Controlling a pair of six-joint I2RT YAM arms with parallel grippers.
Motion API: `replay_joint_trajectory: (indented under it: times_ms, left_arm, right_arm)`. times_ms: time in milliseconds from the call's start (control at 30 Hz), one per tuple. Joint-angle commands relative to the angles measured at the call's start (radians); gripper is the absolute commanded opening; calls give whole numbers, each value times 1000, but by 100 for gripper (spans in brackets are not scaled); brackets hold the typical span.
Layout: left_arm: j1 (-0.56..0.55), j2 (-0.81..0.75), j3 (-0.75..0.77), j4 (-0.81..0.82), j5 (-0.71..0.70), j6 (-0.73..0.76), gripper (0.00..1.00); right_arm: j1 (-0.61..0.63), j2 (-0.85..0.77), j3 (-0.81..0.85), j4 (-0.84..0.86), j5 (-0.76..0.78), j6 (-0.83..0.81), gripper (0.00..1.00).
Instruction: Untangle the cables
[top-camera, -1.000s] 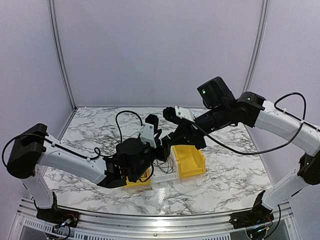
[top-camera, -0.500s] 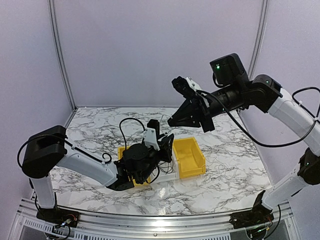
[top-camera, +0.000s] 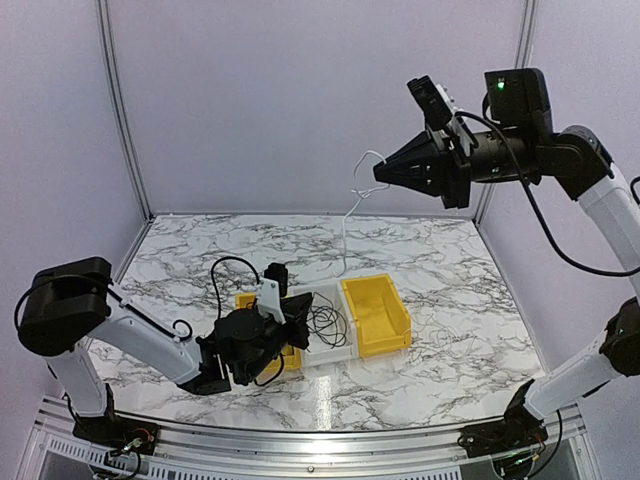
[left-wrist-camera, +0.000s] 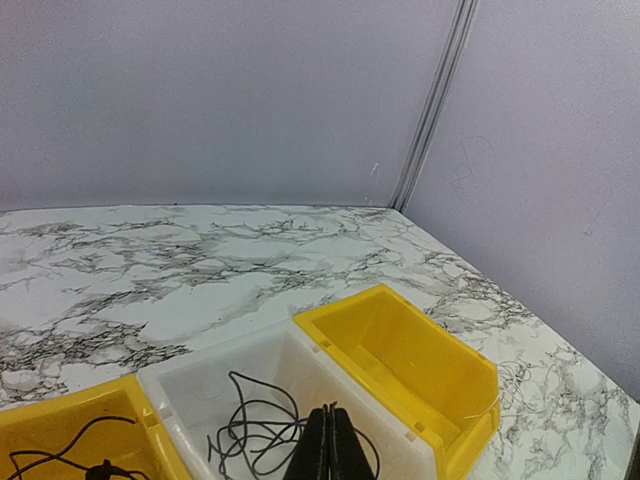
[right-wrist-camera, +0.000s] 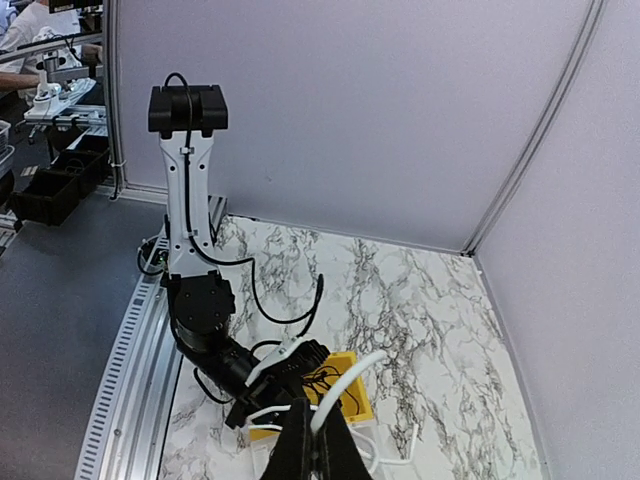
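1. The table (top-camera: 470, 300) carries a white bin (top-camera: 330, 356) holding coiled black cables (top-camera: 325, 322).
2. The right pincer (top-camera: 379, 172), high up, is clenched on the white cable (top-camera: 345, 240), which hangs near-vertical toward the bin.
3. The left pincer (left-wrist-camera: 328, 425), clenched, sits low over those coils.

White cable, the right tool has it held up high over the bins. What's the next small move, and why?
Probably bring the right tool down and in toward the left. The white cable hangs from it down toward the white bin, where the black cables lie coiled. The left tool is shut above and beside them, and the white one already hangs clear, so more lift isn't needed.
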Motion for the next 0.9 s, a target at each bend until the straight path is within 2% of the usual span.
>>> replay_joint_trajectory:
  times_ms: [0, 167, 233, 300, 400, 500, 633, 867]
  left_arm:
    - [-12, -124, -118, 15, -40, -42, 0]
    - [-22, -251, -224, -7, -80, -36, 2]
    - [-24, -311, -224, -15, -52, 11, 24]
    - [-32, -374, -201, -33, -21, 46, 41]
    - [-58, -428, -131, -38, 24, 129, 55]
    - [-79, -432, -34, -47, 95, 197, 59]
    - [-87, -379, 99, -74, 146, 203, 60]
    - [-85, -253, 258, -90, 88, 228, 56]
  right_arm:
    - [-30, -34, 61, 41, -11, 40, 0]
    - [-34, -33, 27, 77, 2, 64, 0]
    - [-33, -39, -29, 109, 21, 71, 0]
    - [-33, -45, -80, 138, 40, 79, 0]
    - [-33, -50, -156, 186, 54, 101, 0]
    - [-34, -40, -211, 213, 55, 121, 0]
    - [-34, -23, -255, 230, 45, 132, 0]
    - [-33, -9, -261, 237, 18, 148, 0]
